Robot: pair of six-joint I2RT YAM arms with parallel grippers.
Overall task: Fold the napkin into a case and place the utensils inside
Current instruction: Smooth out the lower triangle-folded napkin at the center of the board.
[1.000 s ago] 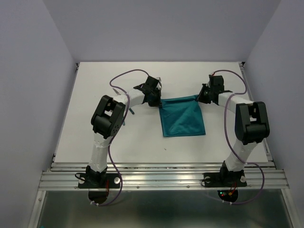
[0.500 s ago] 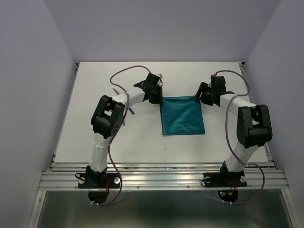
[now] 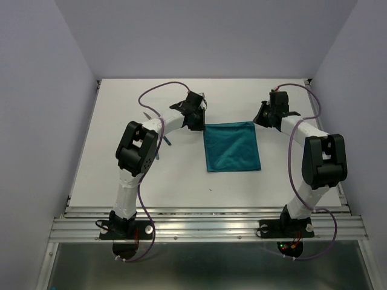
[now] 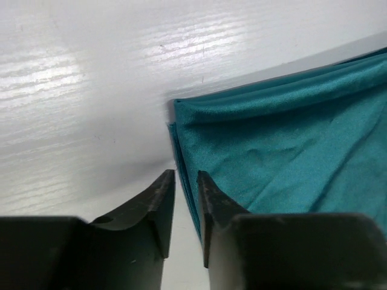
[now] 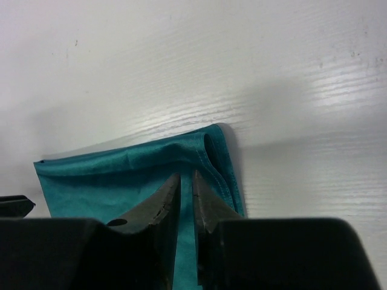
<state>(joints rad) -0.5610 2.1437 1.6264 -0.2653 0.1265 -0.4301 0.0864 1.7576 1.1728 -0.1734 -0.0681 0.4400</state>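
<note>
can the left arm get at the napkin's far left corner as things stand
Probably yes: the left claw sits just beside that corner of the napkin, jaws slightly apart, with only bare table between them.

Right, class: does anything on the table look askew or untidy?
Only slightly: the napkin has its lower layer peeking past the top one at the far left corner, and the far right corner's hem curls up.
</note>
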